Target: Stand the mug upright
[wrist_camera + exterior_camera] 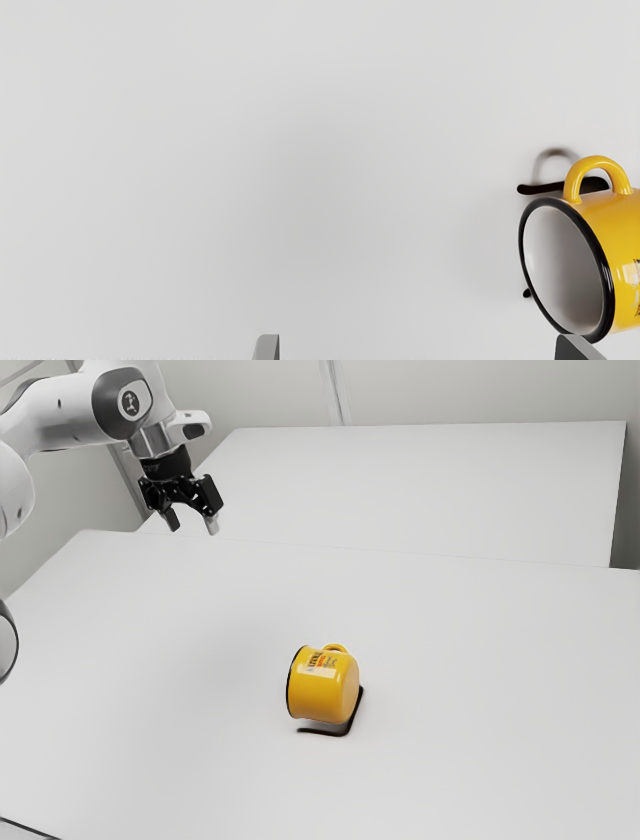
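The yellow enamel-style mug (322, 690) was positioned on the white table (480, 760), well inward from the table's far edge as seen in the exterior view. The mug was laid on its side and had not been set upright. The mouth, bordered by a black rim (607, 285), was directed toward the exterior view's left; the base was directed toward the exterior view's right. The handle (595, 162) was located on the side toward the far edge. A printed label (318, 664) was borne on the wall. A thin black bracket (345, 728) was situated beside and partly beneath the mug; contact between the two could not be determined. The gripper (192, 527) was held raised, toward the table's far corner at the exterior view's left, well apart from the mug. Its two fingers (567, 347) were spread, with nothing clamped between them.
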{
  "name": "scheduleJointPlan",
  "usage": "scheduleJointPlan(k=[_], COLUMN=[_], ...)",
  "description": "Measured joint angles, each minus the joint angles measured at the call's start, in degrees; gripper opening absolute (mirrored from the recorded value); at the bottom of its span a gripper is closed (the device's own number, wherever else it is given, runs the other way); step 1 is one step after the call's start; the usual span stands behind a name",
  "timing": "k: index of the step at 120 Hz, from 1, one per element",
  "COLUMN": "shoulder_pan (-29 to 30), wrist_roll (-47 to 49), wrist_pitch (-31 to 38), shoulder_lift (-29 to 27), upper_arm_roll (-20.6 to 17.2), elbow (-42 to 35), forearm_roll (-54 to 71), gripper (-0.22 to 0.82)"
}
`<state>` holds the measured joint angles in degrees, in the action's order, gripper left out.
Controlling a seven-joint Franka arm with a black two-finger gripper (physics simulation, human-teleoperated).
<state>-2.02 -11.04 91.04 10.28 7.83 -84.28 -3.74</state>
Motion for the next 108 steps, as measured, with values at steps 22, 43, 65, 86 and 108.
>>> scheduleJointPlan(k=[22,43,65,86,108], shoulder_pan=[-0.22,-0.51,-0.09,0.98,2.2], wrist_roll=[0.69,1.18,0.11,-3.44,-9.19], wrist_pitch=[-0.03,-0.05,1.1,4.2,7.17], shoulder_lift=[-0.19,-0.83,-4.29,-5.92,-3.73], upper_arm_roll=[-0.01,-0.05,0.23,0.64,0.7], elbow=[-0.17,-2.16,-10.69,-21.76,-28.33], forearm_roll=[-0.04,-1.42,-12.96,-26.95,-39.33], gripper=[0.6,0.6,0.6,0.6,0.6])
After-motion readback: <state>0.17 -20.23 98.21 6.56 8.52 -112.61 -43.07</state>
